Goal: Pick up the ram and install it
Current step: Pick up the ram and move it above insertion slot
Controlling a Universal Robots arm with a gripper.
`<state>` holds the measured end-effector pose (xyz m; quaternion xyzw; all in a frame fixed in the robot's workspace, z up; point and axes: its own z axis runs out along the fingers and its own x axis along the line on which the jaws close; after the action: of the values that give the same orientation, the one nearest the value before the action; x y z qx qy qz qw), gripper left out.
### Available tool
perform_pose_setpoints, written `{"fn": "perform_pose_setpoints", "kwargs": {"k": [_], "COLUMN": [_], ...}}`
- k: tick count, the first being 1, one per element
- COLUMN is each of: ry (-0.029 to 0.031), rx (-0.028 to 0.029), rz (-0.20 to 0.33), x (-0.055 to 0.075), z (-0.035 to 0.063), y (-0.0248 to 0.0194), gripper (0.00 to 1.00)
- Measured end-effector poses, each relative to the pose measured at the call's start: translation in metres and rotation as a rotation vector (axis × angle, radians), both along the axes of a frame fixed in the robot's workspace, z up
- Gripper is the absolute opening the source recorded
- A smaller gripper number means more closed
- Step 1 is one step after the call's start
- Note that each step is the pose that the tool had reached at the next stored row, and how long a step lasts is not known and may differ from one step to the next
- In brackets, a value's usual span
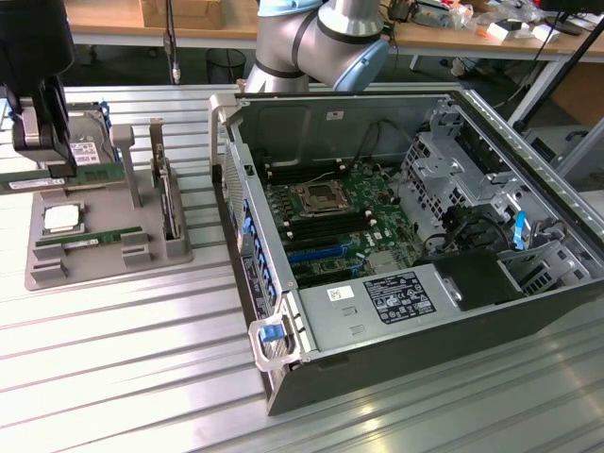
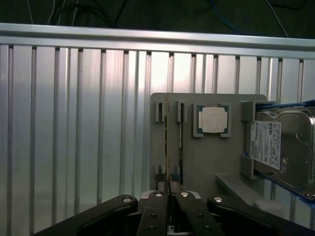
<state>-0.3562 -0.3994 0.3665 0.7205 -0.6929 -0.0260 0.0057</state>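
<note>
Exterior view: gripper (image 1: 58, 172) pinched shut on the ram (image 1: 99, 174), over grey tray (image 1: 104, 269). Second strip (image 1: 90, 240) and CPU (image 1: 59, 219) below. Hard drive (image 1: 87, 142) behind, partly hidden. Computer case (image 1: 396, 236) well apart.

Our arm (image 1: 326, 38) shows its grey and pale blue joints at the far side of the scene. Our dark wrist (image 1: 33, 52) hangs at the exterior view's left, pointing straight down. Our pincer (image 1: 52, 168) is closed. Its two black fingers (image 2: 156, 209) press almost together on the thin ram (image 1: 99, 173), gripping it near its middle and holding it level.
</note>
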Motion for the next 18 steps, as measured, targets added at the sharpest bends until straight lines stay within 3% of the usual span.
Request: {"fn": "perform_pose_setpoints", "kwargs": {"k": [11, 18], "ry": [0.0001, -0.0001], "rx": [0.0, 0.0001], "rz": [0.0, 0.0], "x": [0.0, 0.0], "z": [0.0069, 0.0164], "y": [0.0, 0.0], "gripper": [0.12, 0.12]}}
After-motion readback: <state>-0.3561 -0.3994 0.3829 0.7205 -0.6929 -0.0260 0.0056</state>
